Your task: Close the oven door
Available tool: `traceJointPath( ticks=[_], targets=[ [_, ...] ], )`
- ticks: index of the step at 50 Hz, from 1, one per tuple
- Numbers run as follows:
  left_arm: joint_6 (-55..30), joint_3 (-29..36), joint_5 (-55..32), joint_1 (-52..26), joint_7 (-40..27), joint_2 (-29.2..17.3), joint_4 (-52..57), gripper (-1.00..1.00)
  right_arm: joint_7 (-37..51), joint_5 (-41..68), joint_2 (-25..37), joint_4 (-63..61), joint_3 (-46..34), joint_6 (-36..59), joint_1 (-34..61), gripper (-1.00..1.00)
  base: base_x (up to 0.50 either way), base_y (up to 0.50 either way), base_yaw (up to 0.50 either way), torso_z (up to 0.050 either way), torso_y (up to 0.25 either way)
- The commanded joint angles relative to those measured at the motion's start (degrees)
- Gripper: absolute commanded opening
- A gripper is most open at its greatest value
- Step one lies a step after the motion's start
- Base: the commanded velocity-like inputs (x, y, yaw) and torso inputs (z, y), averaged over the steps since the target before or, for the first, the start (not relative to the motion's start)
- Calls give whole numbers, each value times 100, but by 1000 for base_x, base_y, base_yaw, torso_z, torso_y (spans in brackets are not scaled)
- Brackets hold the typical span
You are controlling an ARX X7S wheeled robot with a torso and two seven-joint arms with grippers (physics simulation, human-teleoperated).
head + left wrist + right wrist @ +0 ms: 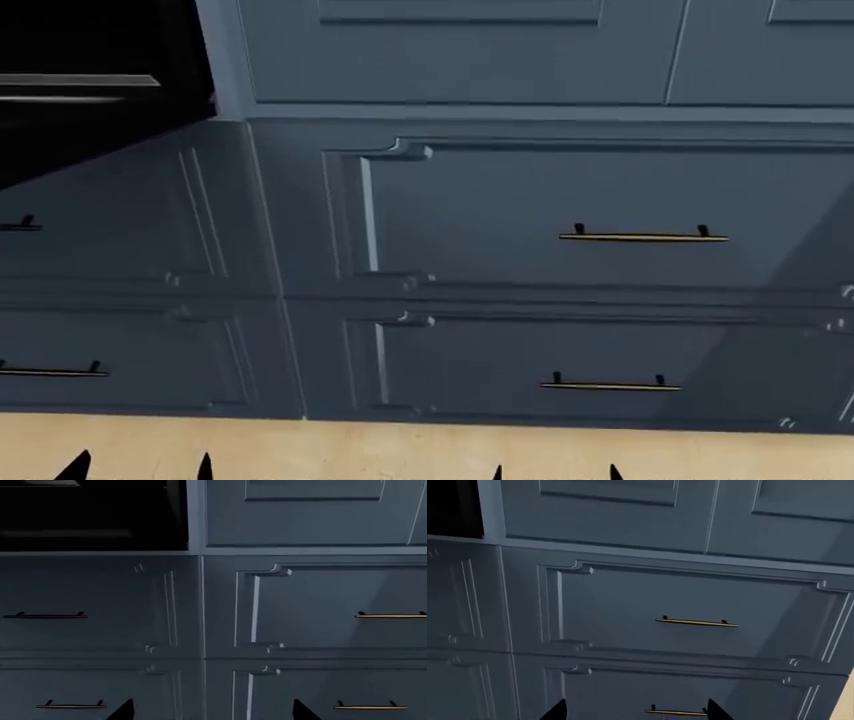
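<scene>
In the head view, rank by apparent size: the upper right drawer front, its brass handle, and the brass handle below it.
1. Upper drawer front, by far the largest.
2. Upper brass handle.
3. Lower brass handle, only slightly shorter. The viewing angle may account for that, so treat the two handles as alike.

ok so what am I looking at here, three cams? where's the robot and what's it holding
It is a simulated wheeled robot with two arms. One picture comes from its head, looking forward and down. The other two come from cameras near each claw. All face blue-grey drawers with brass handles, and the head view shows tan floor below. The dark spikes at the bottom edges are the fingertips. The left claw and right claw both look open and hold nothing. The black thing at the upper left, above more drawers, seems to be the oven. Neither claw touches it.
</scene>
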Motion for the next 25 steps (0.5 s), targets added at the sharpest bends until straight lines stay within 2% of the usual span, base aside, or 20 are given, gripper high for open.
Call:
traceJointPath(
  ticks=[1,13,19,25],
  targets=[
    [-28,26,-41,-35,-57,-20,-27,100,52,2,26,16,-45,22,27,100,0,0,0,-50,0],
    [170,69,-127,39,5,-77,33,100,115,-63,73,7,-120,-33,12,100,0,0,0,-50,0],
    [158,73,-168,32,-17,-85,40,100,155,-140,103,10,-178,-44,13,100,0,61,0,0,0],
    [109,81,-159,7,-87,-85,19,100,158,-89,119,-23,-183,-25,4,100,0,441,0,0,0]
  ],
)
